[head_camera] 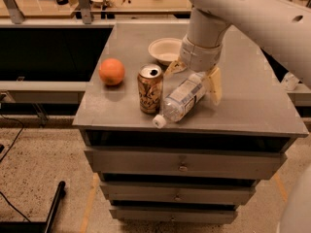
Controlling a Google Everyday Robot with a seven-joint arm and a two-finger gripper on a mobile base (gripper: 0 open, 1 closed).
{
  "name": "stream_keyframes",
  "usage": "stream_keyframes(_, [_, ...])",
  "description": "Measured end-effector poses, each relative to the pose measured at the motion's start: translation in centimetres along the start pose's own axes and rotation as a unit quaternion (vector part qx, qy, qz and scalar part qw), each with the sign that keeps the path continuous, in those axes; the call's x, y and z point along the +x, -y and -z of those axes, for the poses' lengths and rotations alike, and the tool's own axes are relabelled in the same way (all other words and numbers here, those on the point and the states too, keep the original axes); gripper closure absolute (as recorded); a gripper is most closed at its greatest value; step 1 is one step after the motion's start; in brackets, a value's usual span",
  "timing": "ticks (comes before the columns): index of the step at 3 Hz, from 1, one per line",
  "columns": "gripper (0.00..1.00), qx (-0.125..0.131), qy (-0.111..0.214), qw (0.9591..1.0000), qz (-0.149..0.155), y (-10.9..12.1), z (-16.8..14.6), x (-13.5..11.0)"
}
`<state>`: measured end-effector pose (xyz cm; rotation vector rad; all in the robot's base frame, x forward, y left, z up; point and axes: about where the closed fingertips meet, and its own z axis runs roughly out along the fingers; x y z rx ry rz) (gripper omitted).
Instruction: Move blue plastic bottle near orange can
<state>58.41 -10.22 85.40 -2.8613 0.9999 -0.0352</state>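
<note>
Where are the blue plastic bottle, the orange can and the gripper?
blue plastic bottle (181,101), camera view, its label
orange can (149,95), camera view, its printed side
gripper (193,85), camera view, between fingertips, at bottle's base

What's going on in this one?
A robot arm is working over a cabinet top. Its pincer sits low over the rear end of the bottle, jaws open on either side of it. The bottle lies on its side, cap towards the front edge, right beside the upright can. An orange sits on the can's other side and a bowl behind it.
</note>
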Motion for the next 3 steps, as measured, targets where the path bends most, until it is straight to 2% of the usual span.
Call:
stream_keyframes(1, [0.0,0.002,-0.022,0.9998,0.001,0.3,2.1,0.5])
stream_keyframes(2, [0.0,0.018,-0.056,0.9983,0.004,0.5,6.2,1.3])
stream_keyframes(3, [0.0,0.027,-0.061,0.9978,0.004,0.9,6.4,1.5])
